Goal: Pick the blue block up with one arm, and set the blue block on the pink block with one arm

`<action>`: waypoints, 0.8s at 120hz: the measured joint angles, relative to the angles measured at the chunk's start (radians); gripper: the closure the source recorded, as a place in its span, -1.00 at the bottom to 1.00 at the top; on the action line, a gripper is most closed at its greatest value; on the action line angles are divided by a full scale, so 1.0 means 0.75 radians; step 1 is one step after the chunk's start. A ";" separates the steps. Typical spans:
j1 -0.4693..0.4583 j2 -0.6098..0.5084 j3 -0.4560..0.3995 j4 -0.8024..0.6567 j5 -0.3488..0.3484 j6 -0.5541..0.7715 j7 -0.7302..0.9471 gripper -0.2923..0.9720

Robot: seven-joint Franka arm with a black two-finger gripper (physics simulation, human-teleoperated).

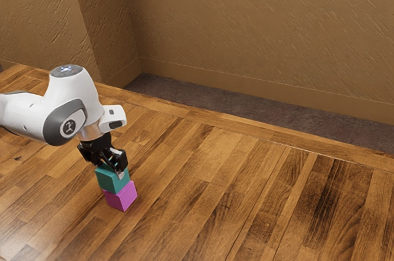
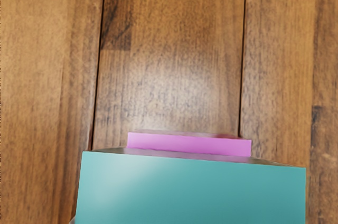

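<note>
The blue block [image 1: 111, 182], teal in colour, rests on top of the pink block [image 1: 122, 197] on the wooden table [image 1: 246, 199], at the exterior view's lower left. The two are slightly offset, and the pink block juts out toward the exterior view's right. My gripper [image 1: 109, 167] comes straight down onto the blue block, with its black fingers clasping the upper part from two sides. In the wrist view the blue block [image 2: 190, 189] looms just under my hand. A strip of the pink block [image 2: 190, 143] shows beyond it.
Bare wooden planks surround the stack on all sides. The table's far edge [image 1: 258, 127] runs diagonally behind it, with grey carpet and tan walls beyond.
</note>
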 joint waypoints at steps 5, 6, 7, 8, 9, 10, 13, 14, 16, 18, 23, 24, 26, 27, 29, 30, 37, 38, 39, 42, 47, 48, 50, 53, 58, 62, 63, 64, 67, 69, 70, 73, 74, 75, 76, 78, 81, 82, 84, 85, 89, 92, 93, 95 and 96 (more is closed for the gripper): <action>0.000 0.000 -0.001 0.002 0.007 0.001 0.001 0.13; 0.000 0.000 -0.001 0.002 0.008 0.001 0.001 0.13; 0.000 0.001 -0.001 0.003 0.010 0.002 0.001 0.13; 0.000 0.001 -0.001 0.004 0.012 0.002 0.001 0.13; 0.000 0.001 -0.001 0.005 0.013 0.002 0.001 0.13; 0.000 0.001 -0.001 0.005 0.015 0.002 0.002 0.13; 0.000 0.001 -0.002 0.007 0.018 0.004 0.003 0.13; 0.000 0.002 -0.002 0.007 0.019 0.004 0.003 0.13; 0.000 0.002 -0.002 0.007 0.021 0.005 0.004 0.13; 0.000 0.003 -0.002 0.008 0.023 0.005 0.004 0.13; 0.000 0.006 -0.002 0.008 0.026 0.006 0.006 0.13; 0.000 0.007 -0.003 0.008 0.027 0.007 0.007 0.13; 0.000 0.007 -0.003 0.008 0.028 0.007 0.007 0.14; 0.000 0.007 -0.003 0.008 0.028 0.007 0.008 0.14; 0.000 0.008 -0.003 0.009 0.029 0.008 0.009 0.14; 0.000 0.008 -0.003 0.009 0.029 0.008 0.009 0.14; 0.000 0.010 -0.006 0.009 0.030 0.012 0.012 0.14; -0.001 0.010 -0.007 0.009 0.031 0.013 0.012 0.14; -0.001 0.010 -0.008 0.009 0.031 0.013 0.013 0.14; -0.001 0.011 -0.010 0.009 0.031 0.016 0.014 0.14; -0.002 0.011 -0.013 0.009 0.032 0.019 0.016 0.14; -0.002 0.011 -0.013 0.009 0.032 0.020 0.016 0.14; -0.002 0.012 -0.013 0.009 0.032 0.021 0.017 0.14; -0.002 0.012 -0.014 0.009 0.032 0.023 0.018 0.14; -0.002 0.013 -0.015 0.009 0.032 0.025 0.020 0.14; -0.002 0.014 -0.014 0.009 0.032 0.026 0.022 0.14; -0.002 0.014 -0.015 0.009 0.032 0.027 0.022 0.14; -0.002 0.014 -0.015 0.009 0.032 0.027 0.022 0.14; -0.002 0.015 -0.015 0.009 0.032 0.028 0.023 0.14; -0.002 0.015 -0.015 0.009 0.032 0.028 0.024 0.14; -0.002 0.015 -0.015 0.009 0.032 0.029 0.024 0.14; -0.002 0.015 -0.015 0.009 0.032 0.029 0.025 0.12; -0.002 0.015 -0.015 0.009 0.031 0.030 0.025 0.11; -0.002 0.015 -0.015 0.009 0.030 0.030 0.026 0.09; -0.002 0.015 -0.016 0.009 0.029 0.030 0.026 0.08; -0.002 0.015 -0.016 0.009 0.027 0.031 0.028 0.05; -0.002 0.017 -0.016 0.009 0.023 0.033 0.031 0.00; -0.002 0.017 -0.016 0.009 0.021 0.034 0.032 -0.01; -0.002 0.018 -0.016 0.009 0.018 0.036 0.035 -0.04; -0.002 0.018 -0.017 0.009 0.017 0.037 0.036 -0.05; -0.002 0.019 -0.018 0.009 0.012 0.040 0.042 -0.11; -0.003 0.019 -0.019 0.009 0.008 0.042 0.047 -0.15; -0.003 0.019 -0.019 0.009 0.007 0.042 0.049 -0.16; -0.003 0.019 -0.019 0.009 0.005 0.043 0.052 -0.19; -0.003 0.019 -0.020 0.009 0.004 0.044 0.054 -0.20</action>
